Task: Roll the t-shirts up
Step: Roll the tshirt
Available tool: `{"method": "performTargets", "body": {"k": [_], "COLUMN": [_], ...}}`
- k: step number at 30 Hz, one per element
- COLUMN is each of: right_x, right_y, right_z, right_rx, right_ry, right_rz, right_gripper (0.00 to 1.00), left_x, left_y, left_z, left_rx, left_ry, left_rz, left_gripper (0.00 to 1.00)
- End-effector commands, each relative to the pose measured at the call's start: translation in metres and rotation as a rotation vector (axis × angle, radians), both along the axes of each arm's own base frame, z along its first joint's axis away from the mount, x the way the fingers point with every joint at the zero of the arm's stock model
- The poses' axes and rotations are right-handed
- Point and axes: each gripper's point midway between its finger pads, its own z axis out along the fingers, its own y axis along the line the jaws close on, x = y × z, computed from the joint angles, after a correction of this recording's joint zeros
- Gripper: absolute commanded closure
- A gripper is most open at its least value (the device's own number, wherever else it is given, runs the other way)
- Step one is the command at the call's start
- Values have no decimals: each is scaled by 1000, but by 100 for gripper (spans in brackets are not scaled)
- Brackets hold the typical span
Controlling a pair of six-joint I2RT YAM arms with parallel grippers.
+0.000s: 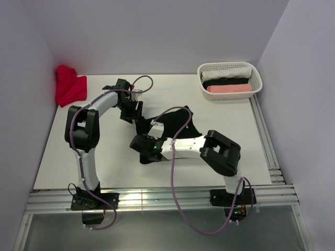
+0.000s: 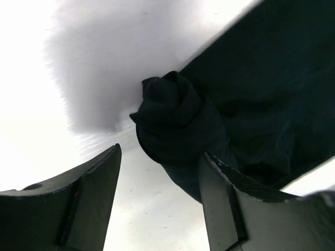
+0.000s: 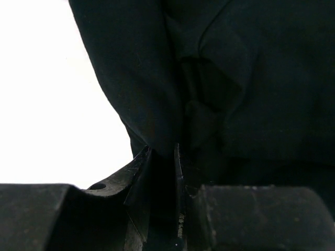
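As right tool (image 3: 163, 157) pinches t-shirt (image 3: 251, 78), left tool (image 2: 159, 154) agape — elbow high

Top view evenly lit and sharp; wrist views blow the table (image 2: 31, 104) out white, leaving the shirt (image 3: 261, 78) murky and the shadow (image 2: 99, 63) blurred.

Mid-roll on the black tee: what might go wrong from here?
1. The left gripper stands open around the bunched end of the black t-shirt, not clamped; that bunch may unravel or slip out.
2. The right gripper is shut on a fold of the same shirt; pulling now might drag it flat instead of rolling it.
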Motion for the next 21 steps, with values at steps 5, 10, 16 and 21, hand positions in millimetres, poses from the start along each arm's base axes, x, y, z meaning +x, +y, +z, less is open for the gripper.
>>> {"method": "performTargets", "body": {"k": [5,10,16,21], "right_x": [5,4,3,0], "right_y": [13,24,39,50], "right_z": [11,12,18,21], "right_rx": [461,703,961,1109], "right_ry": [13,43,56,81], "right_rz": [39,74,102,142], "right_gripper": [78,80,80,80], "left_x": [4,-2,-12,-17], "left_y": [-7,-8,-4,-2], "left_z": [45,64,47,20], "left_rx": [-259,-472,-555,-580], "left_ry": [-42,-66,-23,42], "left_rz": [-31,-85,-66,-35], "left_gripper": [33,31,33,38]}}
